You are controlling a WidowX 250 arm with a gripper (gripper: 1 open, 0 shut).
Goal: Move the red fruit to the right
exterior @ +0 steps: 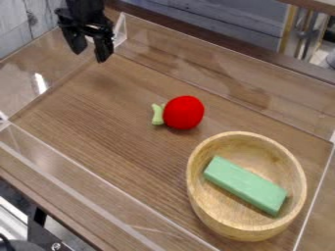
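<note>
Clearly, nothing has been grasped yet. The gripper [89, 45] hangs at the far left corner of the table [92, 118], its two dark fingers [77, 43] pointing down and parted with a visible gap between them, holding nothing. It appears to be above the wood, not on it, though the single view makes the height hard to judge.

The red fruit [183, 112] lies near the middle of the table, well apart from the gripper and free on all sides. Its pale green leafy stub [157, 114] points left, toward the gripper's side. Just beside it, to the near right, stands a wooden bowl [211, 219] holding a green block [244, 185] that lies flat across its bottom; fruit and bowl look close but not touching.

With the fingers spread and pointing down, the arm seems set for a grasp from above, so the approach is probably the step in hand. The open wood to the right of the fruit lies on the far side of the bowl, which likely suits the placement. The bowl's rim sits close enough that a low carry toward the near right could clip it.
</note>
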